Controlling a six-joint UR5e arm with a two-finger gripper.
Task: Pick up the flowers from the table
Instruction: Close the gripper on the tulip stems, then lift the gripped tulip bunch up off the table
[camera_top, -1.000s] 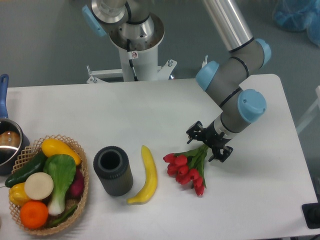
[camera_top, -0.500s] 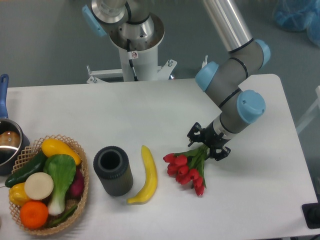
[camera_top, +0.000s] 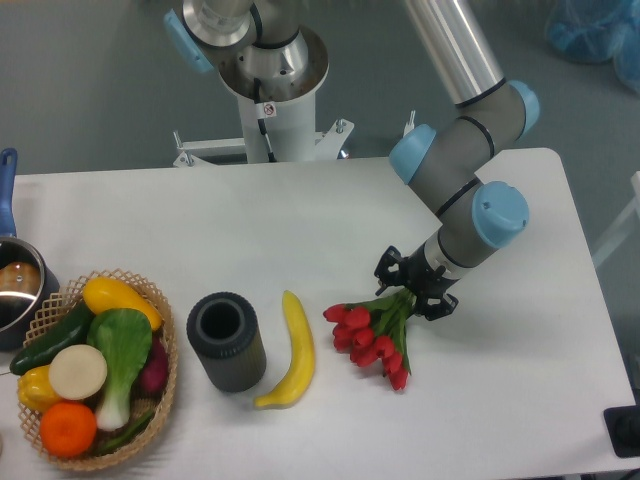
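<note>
Closing in now: the tool has narrowed its fingers since a second ago, and they are still closing around the green stems of the flowers, which have nudged slightly toward nine o'clock. Red buds lie on the white desk, fanned toward seven o'clock from the tool, stems pointing up to one o'clock. Whether the bunch is off the surface, I cannot tell. At nine o'clock from the flowers lies a yellow banana, just beside it a dark cylinder cup standing upright. Far over at nine o'clock sits a wicker basket of vegetables, with a pot behind it.
</note>
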